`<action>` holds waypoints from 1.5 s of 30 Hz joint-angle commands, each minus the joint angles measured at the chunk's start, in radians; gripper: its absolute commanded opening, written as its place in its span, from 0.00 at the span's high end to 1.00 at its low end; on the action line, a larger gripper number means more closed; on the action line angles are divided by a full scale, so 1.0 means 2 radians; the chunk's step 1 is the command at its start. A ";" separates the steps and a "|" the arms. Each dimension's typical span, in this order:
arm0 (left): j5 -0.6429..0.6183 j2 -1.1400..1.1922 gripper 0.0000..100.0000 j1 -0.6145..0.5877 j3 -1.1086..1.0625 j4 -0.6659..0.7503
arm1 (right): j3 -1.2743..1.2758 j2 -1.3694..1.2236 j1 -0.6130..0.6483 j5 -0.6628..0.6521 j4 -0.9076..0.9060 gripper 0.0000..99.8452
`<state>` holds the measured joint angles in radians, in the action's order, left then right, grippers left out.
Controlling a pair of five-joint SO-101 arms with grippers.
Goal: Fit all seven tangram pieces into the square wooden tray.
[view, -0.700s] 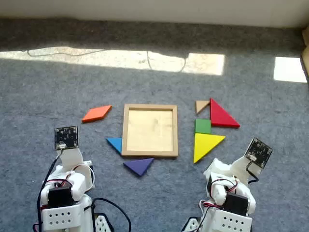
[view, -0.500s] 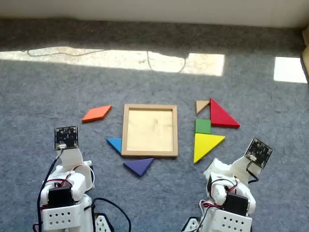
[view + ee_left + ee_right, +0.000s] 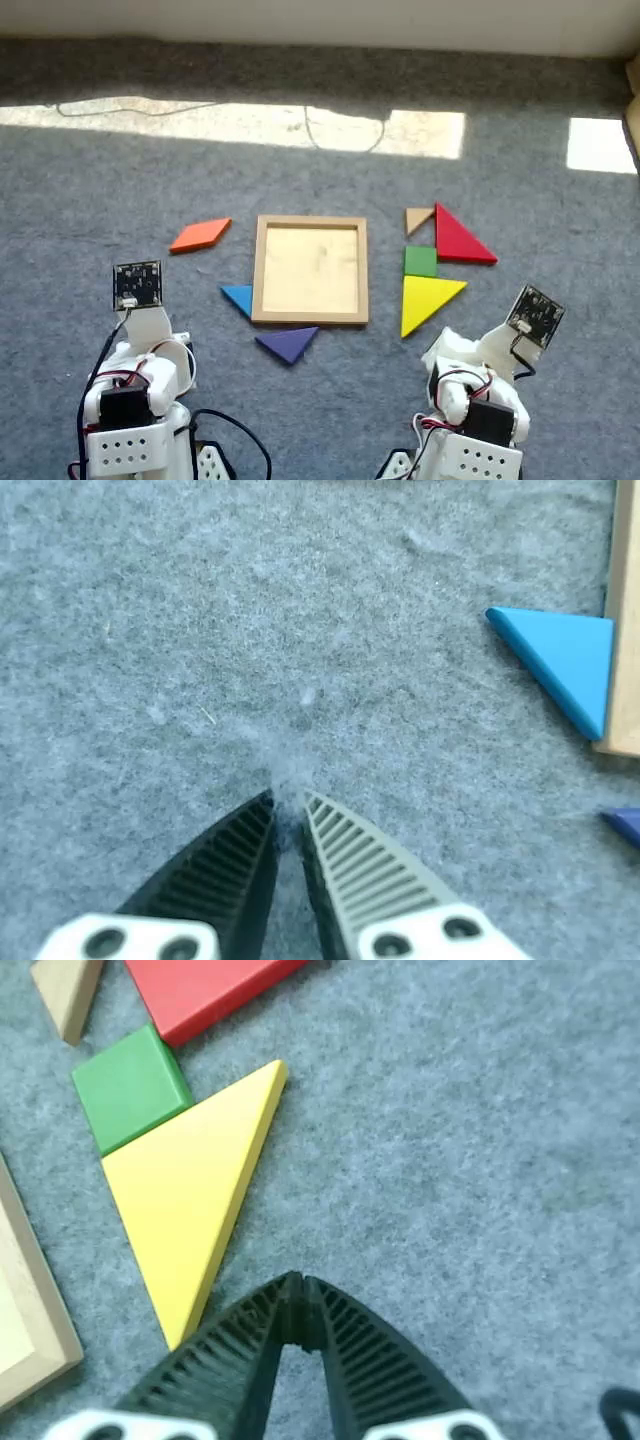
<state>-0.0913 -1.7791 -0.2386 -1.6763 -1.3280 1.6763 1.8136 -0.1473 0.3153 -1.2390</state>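
The left arm [image 3: 130, 400] is seen left of the square wooden tray [image 3: 310, 221] and nearer the camera's side. The fingers of the left gripper [image 3: 290, 800] are drawn nearly together, with only a narrow slit between the tips, and nothing is held. They are poised over the grey carpet [image 3: 120, 190].

An orange parallelogram [image 3: 200, 235] is laid well left of the tray's far corner. A blue triangle [image 3: 238, 298] is set against the tray's left edge, near the arms' side. A purple triangle [image 3: 287, 343] is placed just beside the tray's near edge. Nothing has been fitted inside the tray.

To the right of the tray, a small tan triangle [image 3: 418, 219] is found farthest from the arms. A green square [image 3: 420, 261] and then a yellow triangle [image 3: 425, 300] follow towards the arms. A red triangle [image 3: 458, 240] is laid beyond these, farther from the tray.

The right gripper [image 3: 301, 1285] is held over carpet just beside the yellow triangle's tip, its fingertips pressed together and nothing gripped.
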 commanded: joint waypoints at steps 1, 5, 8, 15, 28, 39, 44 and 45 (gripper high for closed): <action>0.002 -0.020 0.99 -0.005 -0.010 -0.004 | 0.057 0.006 0.002 -0.005 -0.003 0.99; 0.002 -0.020 0.99 -0.005 -0.010 -0.004 | 0.057 0.006 0.002 -0.005 -0.003 0.99; 0.002 -0.020 0.99 -0.005 -0.010 -0.004 | 0.057 0.006 0.002 -0.005 -0.003 0.99; 0.002 -0.020 0.99 -0.005 -0.010 -0.004 | 0.057 0.006 0.002 -0.005 -0.003 0.99; 0.002 -0.020 0.99 -0.005 -0.010 -0.004 | 0.057 0.006 0.002 -0.005 -0.003 0.99; 0.002 -0.020 0.99 -0.005 -0.010 -0.004 | 0.056 0.006 0.006 -0.006 -0.003 0.99; 0.002 -0.020 0.99 -0.005 -0.010 -0.004 | 0.051 0.006 0.012 -0.035 0.029 0.99; 0.002 -0.020 0.99 -0.005 -0.010 -0.004 | 0.046 0.006 0.013 -0.045 0.035 0.99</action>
<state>-0.0913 -1.7791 -0.2386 -1.6763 -1.3280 1.6763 1.8136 -0.1350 0.2770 -1.2175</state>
